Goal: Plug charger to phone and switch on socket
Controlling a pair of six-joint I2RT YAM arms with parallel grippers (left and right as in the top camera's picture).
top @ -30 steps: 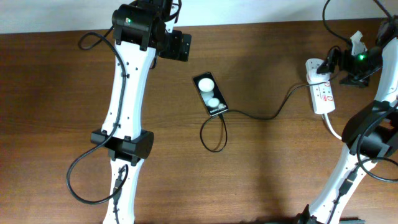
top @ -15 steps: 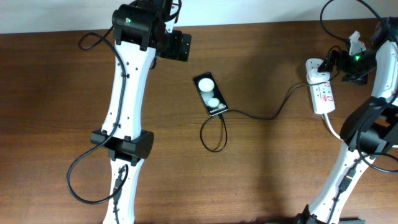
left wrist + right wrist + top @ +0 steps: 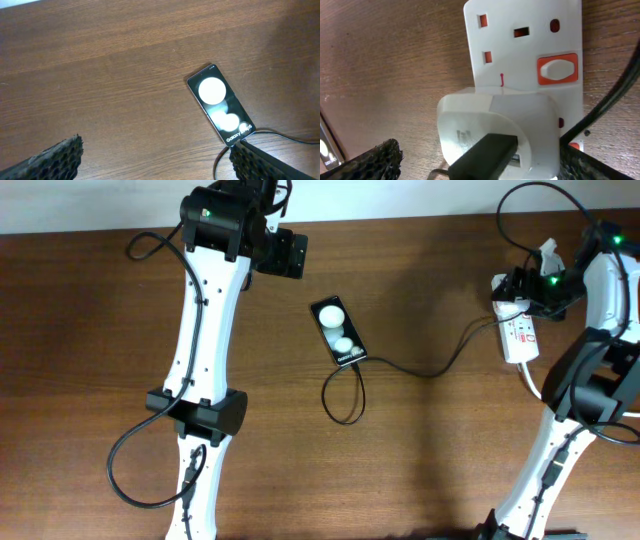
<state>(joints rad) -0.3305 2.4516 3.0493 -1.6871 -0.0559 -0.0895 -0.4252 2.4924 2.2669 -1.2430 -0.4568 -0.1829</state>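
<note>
1. The socket (image 3: pixel 530 50) lies at the right side of the table (image 3: pixel 450 460), with my right gripper (image 3: pixel 477 154) just above its upper end. Switching it on looks like the step in hand.
2. The red switch (image 3: pixel 557 68) in plain view belongs to the empty outlet (image 3: pixel 521 32). The adapter (image 3: pixel 500 125) sits in the next outlet along. I judge the red sliver (image 3: pixel 575 146) beside it, mostly hidden, to be the switch I want.
3. My right gripper is spread and holds nothing, with a finger on either side of the adapter. I should bring the fingers together into one tip and press that rocker straight down, gently. The socket lies loose and could slide or tilt.
4. I must keep off the adapter and not drag the charger (image 3: pixel 420 368). It runs left, loops, and meets the lettered end of the phone (image 3: pixel 338 332) at mid-table. It looks plugged in, though my own finger hides the joint.
5. My left gripper (image 3: pixel 156 150) hangs near the phone, spread and empty.
6. Count: one socket, one adapter, one charger, one phone, two switches seen (one only partly) and two grippers.
</note>
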